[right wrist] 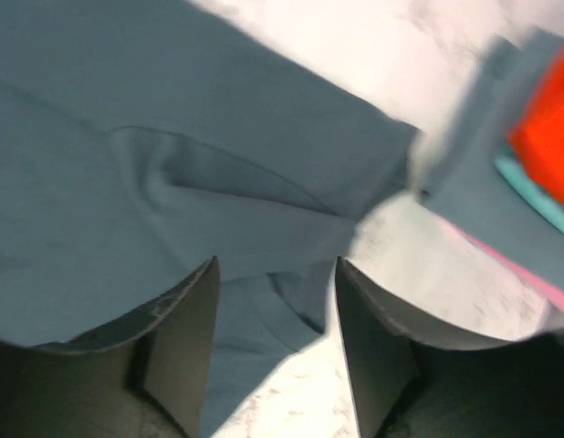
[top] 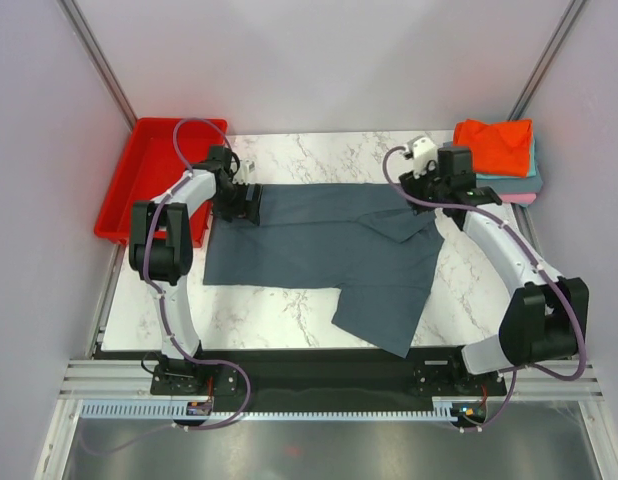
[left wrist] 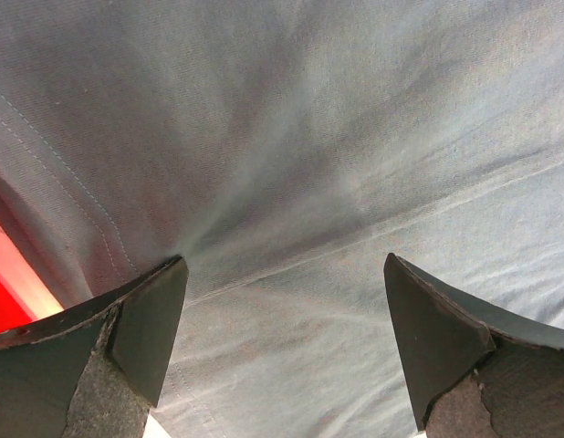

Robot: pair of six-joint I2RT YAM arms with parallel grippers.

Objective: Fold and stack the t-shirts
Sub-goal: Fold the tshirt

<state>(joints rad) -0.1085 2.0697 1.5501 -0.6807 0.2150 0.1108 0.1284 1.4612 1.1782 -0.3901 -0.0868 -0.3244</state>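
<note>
white marble table [top: 289,310], pale bare walls [top: 319,60] on three sides. red tray [top: 139,170] at the far-left corner, behind the left arm. folded stack [top: 494,150] at far right, orange-red on top. slate shirt [top: 329,245] spread mid-table, one flap reaching the near edge. left gripper [left wrist: 284,260] fingers wide over its far-left corner. right gripper [right wrist: 275,263] gap narrower, over the right sleeve fold, nothing pinched.

Blue-grey t-shirt [top: 319,245] spread on marble table [top: 289,315]. My left gripper [top: 247,203] at its far-left edge, my right gripper [top: 434,198] at far-right corner. Orange-red t-shirt [top: 494,145] tops folded stack [top: 511,177] beyond. Red tray [top: 154,175] far left.
</note>
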